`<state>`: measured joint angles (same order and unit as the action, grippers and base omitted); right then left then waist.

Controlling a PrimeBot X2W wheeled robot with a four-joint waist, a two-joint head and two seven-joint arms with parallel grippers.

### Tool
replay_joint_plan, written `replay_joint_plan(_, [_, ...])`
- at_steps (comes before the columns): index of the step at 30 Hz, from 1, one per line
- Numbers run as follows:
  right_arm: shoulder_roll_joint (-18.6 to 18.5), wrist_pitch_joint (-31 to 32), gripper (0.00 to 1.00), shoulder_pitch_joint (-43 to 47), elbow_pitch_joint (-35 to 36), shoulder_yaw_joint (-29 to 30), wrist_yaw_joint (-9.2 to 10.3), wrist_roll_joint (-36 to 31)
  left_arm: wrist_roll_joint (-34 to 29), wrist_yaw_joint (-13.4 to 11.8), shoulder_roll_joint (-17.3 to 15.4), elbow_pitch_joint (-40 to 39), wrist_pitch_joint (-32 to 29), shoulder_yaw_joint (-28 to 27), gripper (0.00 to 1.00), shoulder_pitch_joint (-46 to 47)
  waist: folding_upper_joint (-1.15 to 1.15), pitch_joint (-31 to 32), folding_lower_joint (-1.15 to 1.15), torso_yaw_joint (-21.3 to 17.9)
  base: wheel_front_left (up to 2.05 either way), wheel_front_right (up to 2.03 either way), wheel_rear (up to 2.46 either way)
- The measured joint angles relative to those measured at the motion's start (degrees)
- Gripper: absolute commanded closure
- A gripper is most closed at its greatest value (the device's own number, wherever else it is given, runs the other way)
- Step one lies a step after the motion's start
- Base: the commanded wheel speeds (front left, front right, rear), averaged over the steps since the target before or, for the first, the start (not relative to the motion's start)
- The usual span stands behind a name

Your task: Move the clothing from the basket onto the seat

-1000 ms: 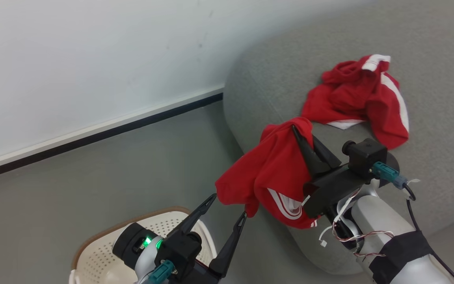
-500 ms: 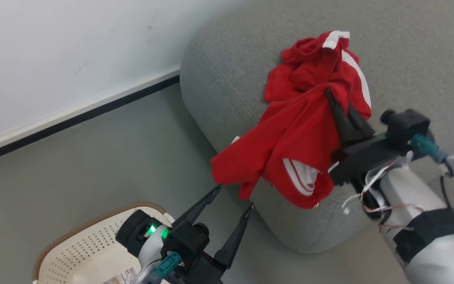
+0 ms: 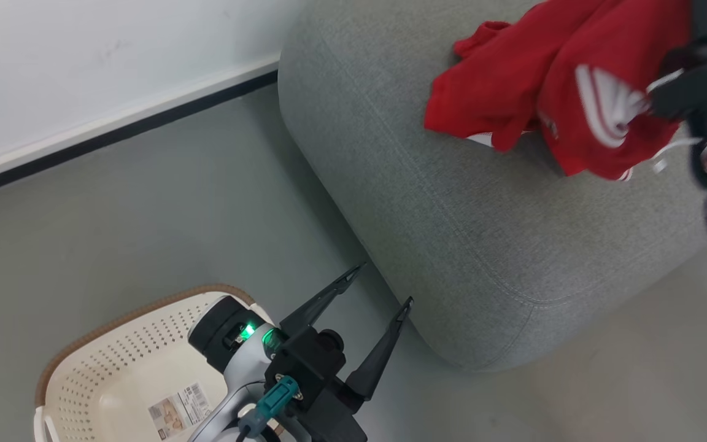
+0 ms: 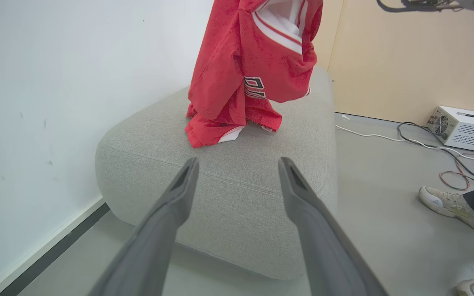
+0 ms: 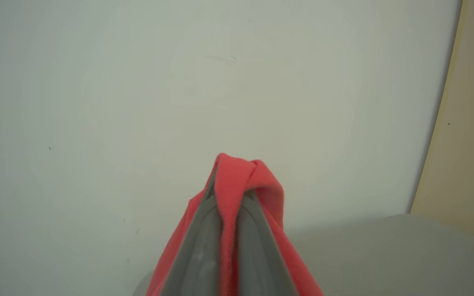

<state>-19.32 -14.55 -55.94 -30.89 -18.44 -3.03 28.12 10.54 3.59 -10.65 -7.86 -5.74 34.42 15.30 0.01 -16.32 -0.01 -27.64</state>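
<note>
Clothing point(image 3: 580, 92): one red garment hangs bunched from the right gripper point(image 5: 229, 197), whose jaws are clamped on a fold of it, red cloth wrapped over both fingertips. It dangles below those jaws over the top of the seat point(image 3: 452, 233), lower hem on or just above the cushion. More red with white trim lies on the seat right under it; can't tell if that is the second garment or the hem of this one.

Left gripper point(image 3: 384, 284): jaws wide apart, nothing between them, pointing at the seat's near corner, clothing well beyond the tips. Basket point(image 3: 145, 310) is behind those jaws, under the wrist; bottom label shows, no red in the part visible. A person's shoe point(image 4: 451, 205) is off to the right of the left jaws, well apart.

Step, as I judge it: the placing of what looks like the last garment, carry about finished. Next move calls for lowering slightly, then opening the right jaws so the cloth drops fully onto the cushion, clear of the edge.

Versus half a second ago: the camera has swung. The garment hung off the seat's near edge, just past the left fingertips; now it is farther in, over the top. The left jaws are as wide apart as before.
</note>
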Motion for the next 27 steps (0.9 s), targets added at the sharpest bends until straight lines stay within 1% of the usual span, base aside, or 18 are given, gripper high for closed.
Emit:
replay_joint_plan(6, [-5.27,-0.14,1.0,-7.26,-1.91,3.26,0.0,-0.82,-0.41,0.53,-0.13,-0.79,-0.79,1.1,0.0,1.09,0.0,-2.54,0.0,1.54,0.0,0.0,0.0])
replay_joint_plan(12, [-8.55,-0.15,1.0,-12.88,-4.22,5.64,-0.03,-1.57,-1.01,1.04,-0.88,-1.88,-1.8,1.7,0.0,2.63,0.0,-5.52,0.0,3.18,0.0,0.0,0.0])
replay_joint_plan(20, [-11.33,-0.15,1.0,-15.86,-9.09,8.27,0.0,-2.02,-1.43,1.98,-1.81,-2.91,-2.75,2.36,0.0,4.86,0.0,-9.67,0.01,5.26,0.0,0.0,0.0])
replay_joint_plan(23, [-11.46,-0.15,1.0,-16.16,-10.68,8.14,-0.03,-2.03,-1.58,1.98,-2.11,-3.59,-2.91,2.09,0.0,5.63,0.0,-11.24,0.01,5.87,0.0,0.0,0.0])
replay_joint_plan(27, [-11.07,-0.15,1.0,-15.96,-14.29,8.44,-0.57,-1.79,-1.68,1.99,-2.76,-4.12,-3.58,1.88,0.0,6.32,0.0,-13.37,0.01,6.42,0.0,0.0,0.0])
